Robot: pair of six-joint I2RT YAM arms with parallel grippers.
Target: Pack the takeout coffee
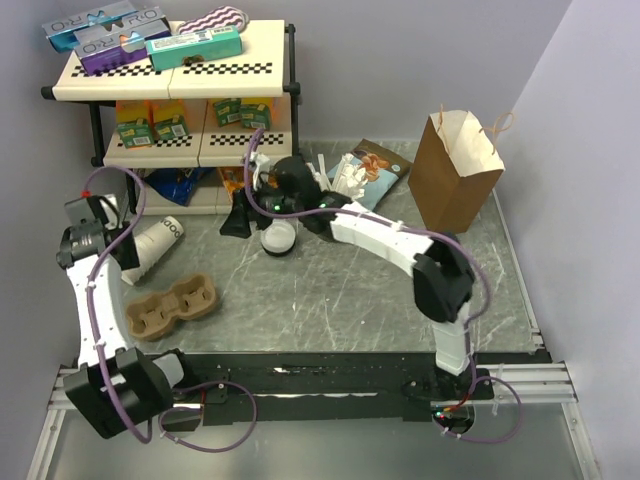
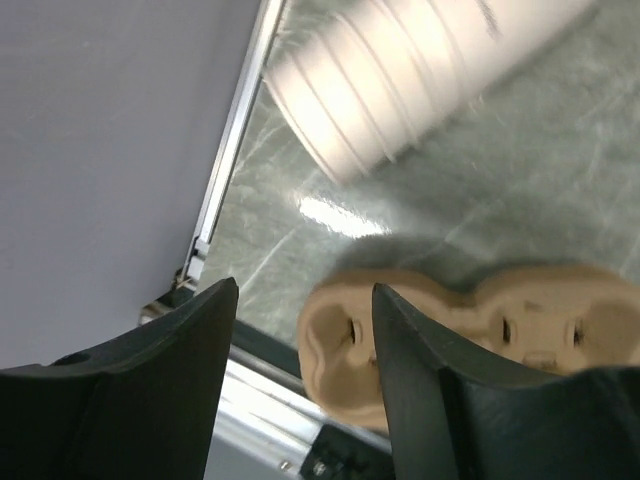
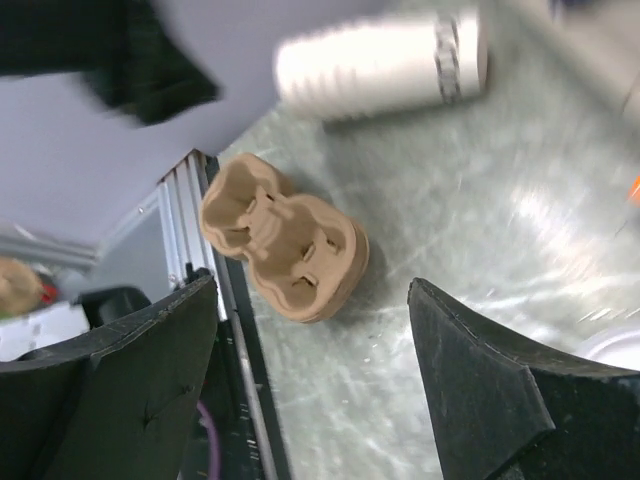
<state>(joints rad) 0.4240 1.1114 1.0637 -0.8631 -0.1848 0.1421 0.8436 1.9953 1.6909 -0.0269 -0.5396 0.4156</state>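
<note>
The coffee (image 1: pixel 277 238) stands (upright, lid on) toward the far edge of the desk (image 1: pixel 350 300), left of its middle. It is just beside the right pincer (image 3: pixel 310 290) on its near side, not between the fingers. That pincer gapes wide and empty. The left pincer (image 2: pixel 304 290), by the left edge, is parted too and holds nothing.

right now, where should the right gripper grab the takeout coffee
The takeout coffee appears upright, so probably pinch its paper wall near the top, jaws across it, from the far left, where the open right gripper hangs beside it.
</note>
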